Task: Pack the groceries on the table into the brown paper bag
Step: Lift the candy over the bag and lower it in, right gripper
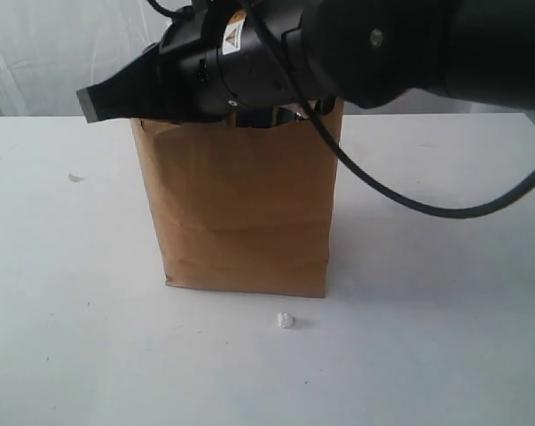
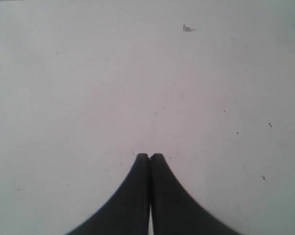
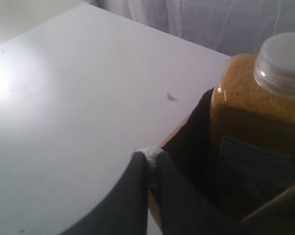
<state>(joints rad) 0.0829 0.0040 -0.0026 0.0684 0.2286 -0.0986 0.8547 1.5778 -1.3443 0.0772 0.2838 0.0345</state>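
Brown kraft paper forms the bag point(image 1: 240, 213), which stands upright on the white worktop point(image 1: 444, 337) in the middle of the exterior view. Much of its top rim is hidden behind the right arm point(image 1: 382, 44), which reaches across just above the bag's mouth. The right wrist view shows a bottle point(image 3: 250, 107) of yellow grain with a white cap standing upright inside the bag, close to the rim.

The right hand point(image 1: 88, 104) pokes out past the bag's top corner, toward 10 o'clock from the bag. Its fingers are closed, with a small white lump point(image 3: 149, 154) pinched between their tips. The tips hang just beside the bag's edge, over bare worktop.

A second lump point(image 1: 286, 320) lies loose on the worktop at 6 o'clock from the bag, near its base but not touching it. A pale speck point(image 1: 75, 177) sits at 9 o'clock from the bag, well apart from it.

The left hand point(image 2: 149, 156) is closed with its fingers pressed together and nothing between them. It is over plain worktop, and a tiny grey fleck point(image 2: 188, 28) lies well apart from its tips.
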